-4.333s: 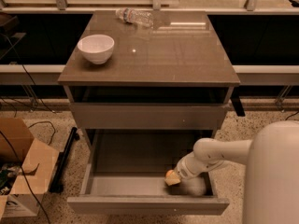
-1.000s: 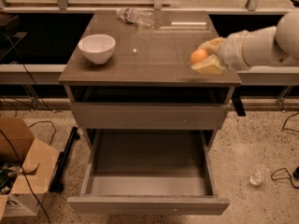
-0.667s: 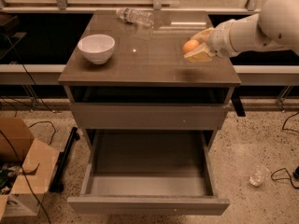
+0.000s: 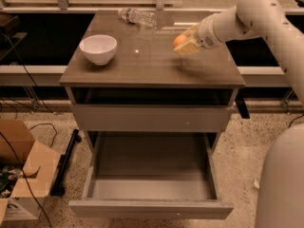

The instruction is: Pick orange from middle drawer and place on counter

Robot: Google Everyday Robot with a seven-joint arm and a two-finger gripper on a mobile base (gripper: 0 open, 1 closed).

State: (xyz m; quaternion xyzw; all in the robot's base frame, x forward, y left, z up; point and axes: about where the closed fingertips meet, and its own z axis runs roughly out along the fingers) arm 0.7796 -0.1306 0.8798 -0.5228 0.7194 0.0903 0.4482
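Note:
My gripper (image 4: pixel 184 43) is over the right half of the counter (image 4: pixel 152 63), coming in from the right on the white arm. It is opening around the orange (image 4: pixel 179 40), a small round orange fruit just above the glossy top. The middle drawer (image 4: pixel 151 175) stands pulled open below, and its flat floor is bare.
A white bowl (image 4: pixel 98 48) sits on the counter's left side. A clear plastic bottle (image 4: pixel 137 16) lies at the counter's back edge. A cardboard box (image 4: pixel 19 170) and cables are on the floor at left. The robot's white body (image 4: pixel 282 184) is at lower right.
The gripper took the orange out of the drawer, lifted it above the counter, and has moved left and farther back over the top. The drawer is now empty.

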